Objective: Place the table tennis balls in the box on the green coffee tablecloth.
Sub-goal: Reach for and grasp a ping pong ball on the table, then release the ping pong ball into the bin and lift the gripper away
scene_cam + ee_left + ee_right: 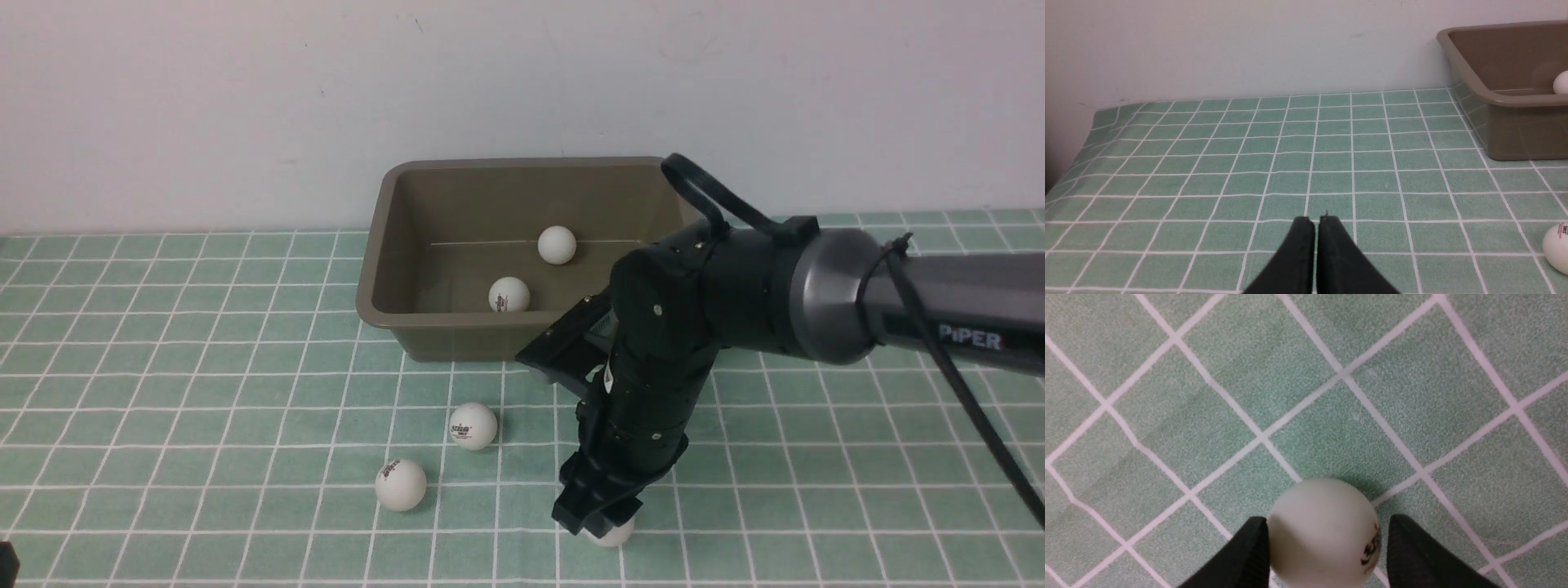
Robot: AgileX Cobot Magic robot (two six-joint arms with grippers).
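The olive-brown box [384, 245] stands at the back of the green checked tablecloth [204, 367]. Two white balls lie inside it, one [557, 244] near the far wall and one [509, 295] near the front wall. Two more balls [473, 425] [400, 484] lie on the cloth in front of the box. My right gripper [600, 527] points down over another ball [614, 536]. In the right wrist view its fingers straddle this ball [1323, 535] on the cloth: both are closed on it. My left gripper [1316, 220] is shut and empty, held above the cloth. A sixth ball is out of view.
A white wall runs behind the box. The left wrist view shows the box's corner [1506, 98] with a ball inside [1562, 81], a ball on the cloth [1557, 247], and the cloth's left edge dropping off [1069, 171].
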